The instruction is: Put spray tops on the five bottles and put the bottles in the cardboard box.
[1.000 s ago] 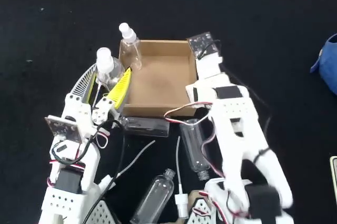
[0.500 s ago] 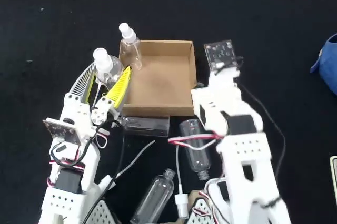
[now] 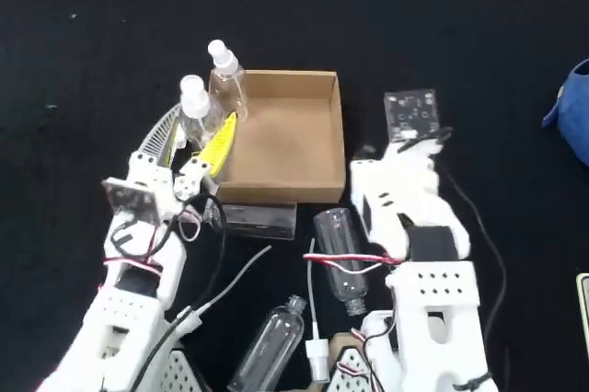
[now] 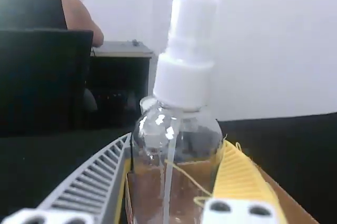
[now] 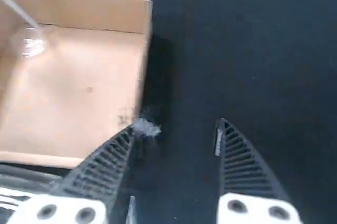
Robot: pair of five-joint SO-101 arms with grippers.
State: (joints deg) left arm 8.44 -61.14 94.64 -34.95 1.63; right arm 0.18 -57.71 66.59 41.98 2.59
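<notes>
My left gripper (image 3: 201, 130), with one yellow and one grey finger, is shut on a clear bottle (image 3: 195, 105) that has a white spray top. In the left wrist view this bottle (image 4: 176, 134) stands upright between the fingers. It hangs just outside the left wall of the cardboard box (image 3: 285, 144). A second topped bottle (image 3: 226, 74) stands at the box's far left corner. My right gripper (image 5: 179, 126) is open over the black table beside the box's right wall (image 5: 142, 50). Two topless bottles (image 3: 340, 252) (image 3: 267, 348) lie in front, next to a loose spray top (image 3: 317, 357).
Another clear bottle (image 3: 254, 219) lies along the box's front wall. Cables run between the arm bases at the near edge. A blue object (image 3: 574, 121) sits at the far right edge. The black table stretches bare beyond and to the right of the box.
The right arm has swung a little rightward, still over the table beside the box. The left arm has carried its bottle slightly right, closer to the box's left wall.
</notes>
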